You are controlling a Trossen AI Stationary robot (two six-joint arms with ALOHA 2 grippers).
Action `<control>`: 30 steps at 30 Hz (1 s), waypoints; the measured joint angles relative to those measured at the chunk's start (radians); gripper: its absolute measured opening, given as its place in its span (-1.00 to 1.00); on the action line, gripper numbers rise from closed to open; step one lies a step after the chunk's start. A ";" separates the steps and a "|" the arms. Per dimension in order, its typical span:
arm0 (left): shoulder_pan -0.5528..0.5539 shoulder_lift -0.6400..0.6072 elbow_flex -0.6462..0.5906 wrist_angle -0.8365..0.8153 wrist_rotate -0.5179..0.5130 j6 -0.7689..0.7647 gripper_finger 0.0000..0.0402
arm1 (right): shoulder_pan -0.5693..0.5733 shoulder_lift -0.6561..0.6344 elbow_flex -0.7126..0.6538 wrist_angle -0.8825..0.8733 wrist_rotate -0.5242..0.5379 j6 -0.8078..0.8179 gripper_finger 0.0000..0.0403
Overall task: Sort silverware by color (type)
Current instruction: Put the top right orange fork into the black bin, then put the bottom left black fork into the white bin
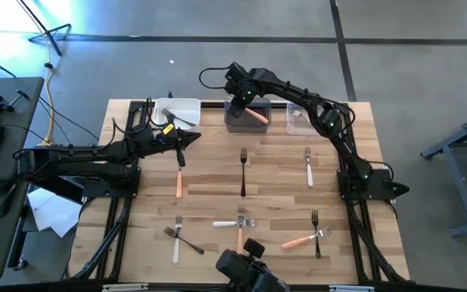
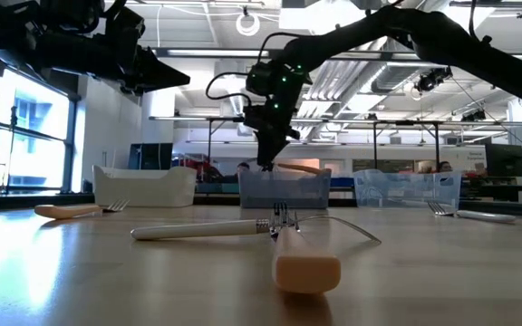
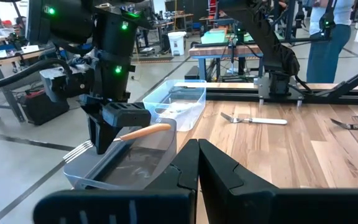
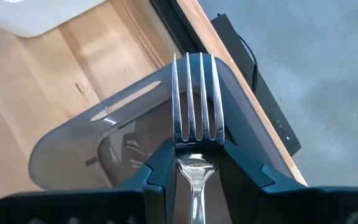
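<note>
My right gripper (image 1: 246, 102) hangs over the dark grey middle bin (image 1: 248, 122) at the table's far edge, part open around an orange-handled fork (image 1: 257, 116). The left wrist view shows that fork (image 3: 143, 132) above the grey bin (image 3: 126, 167). My left gripper (image 1: 188, 139) hovers shut, near the white bin (image 1: 177, 112), holding nothing I can see. Loose forks lie flat on the table: an orange one (image 1: 179, 183), a black one (image 1: 243, 172), a white one (image 1: 308, 167), and several more near the front edge. My right gripper (image 4: 194, 155) has the orange-handled fork between its two fingers (image 4: 160, 163) at the silver neck (image 4: 194, 171), just behind the tines (image 4: 194, 93). The fingers come from above, pointing down, across the fork. The fork lies roughly level above the grey bin, its orange handle (image 3: 148, 130) sticking out to one side.
A clear bin (image 1: 302, 118) holding silverware stands right of the grey one. Crossed forks lie near the front edge (image 1: 239, 222), (image 1: 177, 235), (image 1: 310, 235). A low camera mount (image 1: 246, 272) sits at the near edge. Bare wood shows at the table's middle.
</note>
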 joint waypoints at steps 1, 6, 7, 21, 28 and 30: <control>0.000 0.000 0.000 0.000 0.000 0.000 -1.00 | 0.000 0.001 0.000 -0.001 0.002 0.004 -0.59; 0.000 0.000 0.000 0.000 0.000 0.000 -1.00 | -0.003 0.020 -0.001 -0.002 0.001 0.012 -0.59; 0.000 0.000 0.000 0.000 0.000 0.000 -1.00 | -0.005 0.026 -0.001 0.003 -0.001 0.012 -0.59; 0.000 0.000 0.000 0.000 0.000 0.001 -1.00 | -0.018 0.105 -0.001 0.040 -0.008 0.011 -0.48; 0.000 0.000 0.000 0.000 0.000 0.002 -1.00 | -0.018 0.111 0.022 0.015 0.013 -0.015 -0.16; 0.000 0.000 0.000 0.000 0.000 0.002 -1.00 | -0.013 0.111 0.057 -0.014 0.037 -0.022 -0.07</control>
